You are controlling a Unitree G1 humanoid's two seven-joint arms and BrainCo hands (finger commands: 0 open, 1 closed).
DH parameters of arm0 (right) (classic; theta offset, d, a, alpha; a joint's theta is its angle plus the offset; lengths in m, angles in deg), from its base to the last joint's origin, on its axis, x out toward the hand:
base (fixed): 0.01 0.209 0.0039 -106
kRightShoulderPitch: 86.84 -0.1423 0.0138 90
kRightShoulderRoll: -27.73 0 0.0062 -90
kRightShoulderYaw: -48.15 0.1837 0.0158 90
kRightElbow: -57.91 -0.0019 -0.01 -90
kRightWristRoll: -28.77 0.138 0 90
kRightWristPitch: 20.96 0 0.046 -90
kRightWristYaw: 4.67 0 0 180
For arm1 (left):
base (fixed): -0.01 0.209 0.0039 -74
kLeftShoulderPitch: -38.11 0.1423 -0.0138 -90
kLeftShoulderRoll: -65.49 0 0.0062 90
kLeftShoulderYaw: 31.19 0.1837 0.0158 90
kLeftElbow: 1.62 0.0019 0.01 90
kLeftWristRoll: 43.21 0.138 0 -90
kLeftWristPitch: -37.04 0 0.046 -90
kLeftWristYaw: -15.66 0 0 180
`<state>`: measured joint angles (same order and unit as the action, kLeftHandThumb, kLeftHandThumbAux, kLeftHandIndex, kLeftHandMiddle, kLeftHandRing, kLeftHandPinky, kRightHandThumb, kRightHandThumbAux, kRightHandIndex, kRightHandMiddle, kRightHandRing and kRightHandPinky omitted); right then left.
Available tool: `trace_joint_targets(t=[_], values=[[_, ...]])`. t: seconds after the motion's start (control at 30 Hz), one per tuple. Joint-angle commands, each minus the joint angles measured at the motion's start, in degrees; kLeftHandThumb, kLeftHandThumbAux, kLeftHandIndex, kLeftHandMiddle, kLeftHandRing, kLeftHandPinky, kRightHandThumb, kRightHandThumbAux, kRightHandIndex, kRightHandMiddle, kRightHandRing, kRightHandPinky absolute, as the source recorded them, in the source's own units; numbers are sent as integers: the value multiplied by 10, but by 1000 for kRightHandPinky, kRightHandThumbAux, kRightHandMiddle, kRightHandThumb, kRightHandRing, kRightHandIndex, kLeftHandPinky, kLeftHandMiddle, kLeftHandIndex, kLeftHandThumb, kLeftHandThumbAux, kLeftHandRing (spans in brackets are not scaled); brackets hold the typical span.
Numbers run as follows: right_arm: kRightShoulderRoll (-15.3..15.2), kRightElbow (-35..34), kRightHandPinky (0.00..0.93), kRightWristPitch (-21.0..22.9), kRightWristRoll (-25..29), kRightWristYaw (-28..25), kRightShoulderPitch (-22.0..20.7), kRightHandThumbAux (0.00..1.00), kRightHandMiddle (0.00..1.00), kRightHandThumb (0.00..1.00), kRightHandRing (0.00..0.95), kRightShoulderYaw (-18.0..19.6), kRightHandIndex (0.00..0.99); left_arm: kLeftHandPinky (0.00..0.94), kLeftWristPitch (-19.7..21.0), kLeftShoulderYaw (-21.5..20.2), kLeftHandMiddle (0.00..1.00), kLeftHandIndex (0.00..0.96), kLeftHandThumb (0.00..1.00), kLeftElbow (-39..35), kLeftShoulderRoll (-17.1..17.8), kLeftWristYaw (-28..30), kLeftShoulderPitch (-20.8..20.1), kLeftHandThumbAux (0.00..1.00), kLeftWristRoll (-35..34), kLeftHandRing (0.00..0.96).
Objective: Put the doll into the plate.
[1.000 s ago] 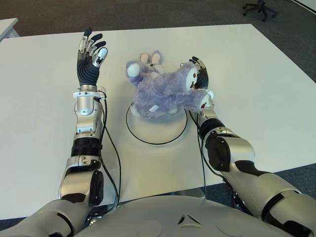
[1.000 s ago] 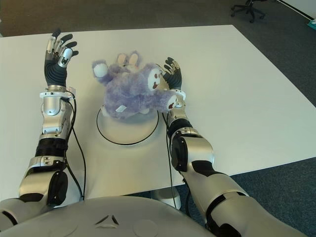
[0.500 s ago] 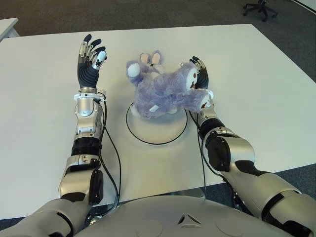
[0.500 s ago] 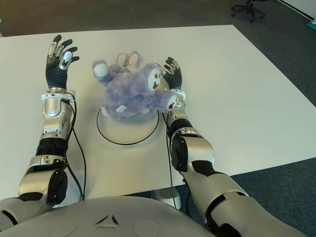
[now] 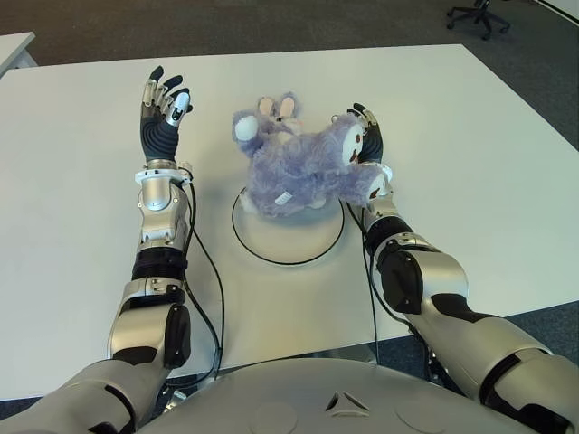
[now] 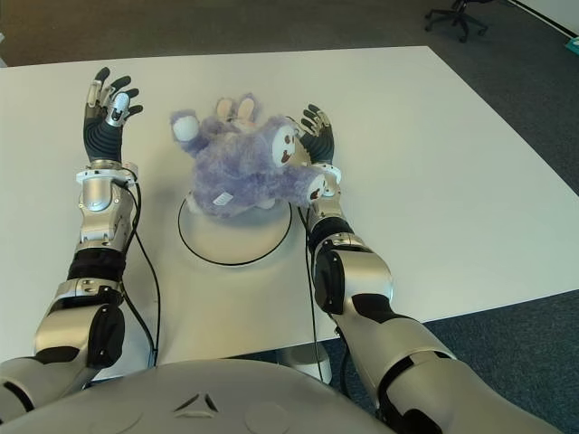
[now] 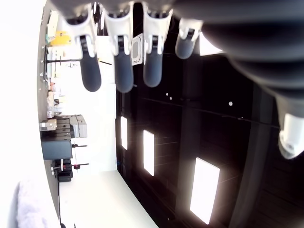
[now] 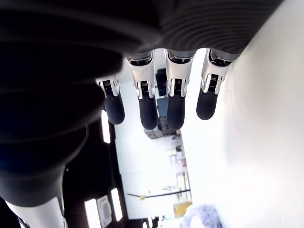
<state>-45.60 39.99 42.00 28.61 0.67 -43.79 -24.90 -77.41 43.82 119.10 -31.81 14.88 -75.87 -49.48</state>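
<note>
A fluffy purple doll (image 5: 298, 167) lies across the far half of a white round plate (image 5: 289, 237) with a black rim, its head and ears reaching past the far rim. My left hand (image 5: 163, 101) stands upright to the left of the doll, well apart from it, fingers (image 7: 121, 61) spread and holding nothing. On the doll's right side is my right hand (image 5: 369, 137), close against it, with straight fingers (image 8: 147, 107) that grasp nothing. An edge of the purple fur (image 8: 202, 216) shows in the right wrist view.
The plate sits mid-way across a wide white table (image 5: 470, 154). Black cables run along my left forearm (image 5: 194, 244). An office chair (image 5: 477, 14) stands on the dark floor beyond the far right corner. Another table corner (image 5: 14, 50) shows at far left.
My left hand has drifted slightly left, away from the doll, with its fingers still spread. The doll and my right hand have not moved.
</note>
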Motion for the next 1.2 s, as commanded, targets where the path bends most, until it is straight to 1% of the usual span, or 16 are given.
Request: trace_joint_targets(t=[0.03,0.07,0.17,0.33,0.47,0.73,0.77,0.8,0.93,1.2], values=[[9,51,160,45,10,1,83,736,191,82,167,10,159,257,3,-5,188,30,0,28,0,-11,-10,479,-3,217],[9,51,158,45,10,1,83,731,192,83,168,10,160,288,3,-5,184,34,0,31,0,-11,-11,476,-3,222],[8,51,156,45,10,0,82,726,191,87,168,11,159,336,3,-5,184,39,0,40,0,-14,-14,473,-1,233],[8,51,146,45,12,-3,82,722,179,89,158,12,148,360,3,-7,196,47,0,61,2,-18,-20,467,0,261],[8,51,145,45,12,-3,81,729,179,89,156,14,144,314,0,-7,202,45,0,74,3,-22,-25,463,0,267],[8,51,146,46,11,-4,81,746,175,93,154,15,139,291,-22,-10,211,43,0,126,7,-16,-38,475,-4,252],[8,51,148,46,10,-4,81,745,174,88,154,14,140,264,-23,-10,207,46,0,130,7,-16,-40,480,-5,243],[8,51,148,46,10,-3,81,745,174,86,154,14,141,257,-24,-10,206,47,0,134,8,-15,-41,481,-5,241],[7,51,147,46,9,-3,81,739,174,80,154,13,143,271,-24,-10,205,55,0,149,8,-18,-47,486,-5,240],[9,51,146,48,11,-3,79,739,175,77,155,15,147,258,-18,-5,215,64,0,176,8,-31,-56,483,1,237]])
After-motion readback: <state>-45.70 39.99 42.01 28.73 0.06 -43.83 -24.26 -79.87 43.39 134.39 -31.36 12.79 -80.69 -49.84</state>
